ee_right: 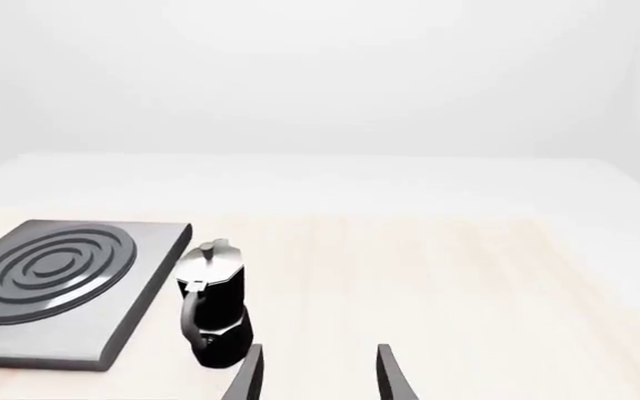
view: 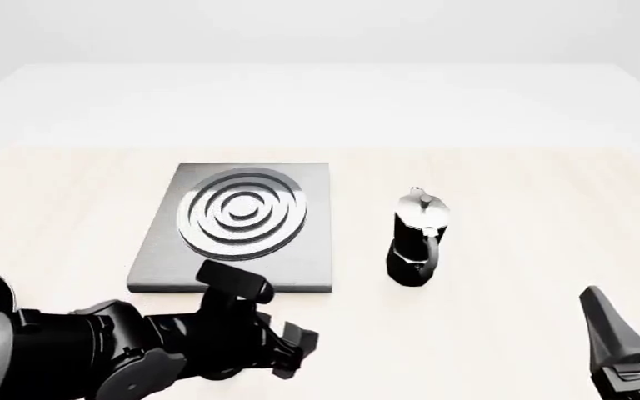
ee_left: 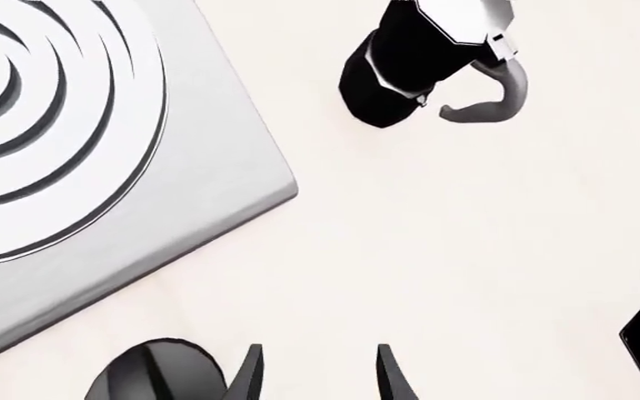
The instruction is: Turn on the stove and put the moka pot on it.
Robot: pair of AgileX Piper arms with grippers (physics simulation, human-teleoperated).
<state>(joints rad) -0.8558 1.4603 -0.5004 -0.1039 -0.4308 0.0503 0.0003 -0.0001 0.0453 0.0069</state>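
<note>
- On the table (view: 498, 125), a pale wooden top is seen, running away from the arms to a white far edge.
- The left arm (view: 87, 354) is stretched in from the near left corner, low over the table, just in front of the stove's near edge.
- The stove (view: 309, 250) is laid flat left of centre; its silver rings (view: 242, 212) are set toward its far side.
- The right gripper (view: 637, 321) is seen at the near right corner, well apart from the pot; its fingers are spread, with nothing between them.
- The left gripper (view: 294, 352) is pointed toward the right, at bare table; its fingers (ee_left: 247, 375) are shown spread and empty in the left wrist view.
- The pot (view: 418, 242) is stood upright on the table just right of the stove, not touching it, with its handle (view: 432, 250) turned toward the arms.
- The knob (ee_left: 159, 371) is seen only in the left wrist view, on the table beside the left fingers and near the stove's edge; in the front view it is hidden by the arm.
</note>
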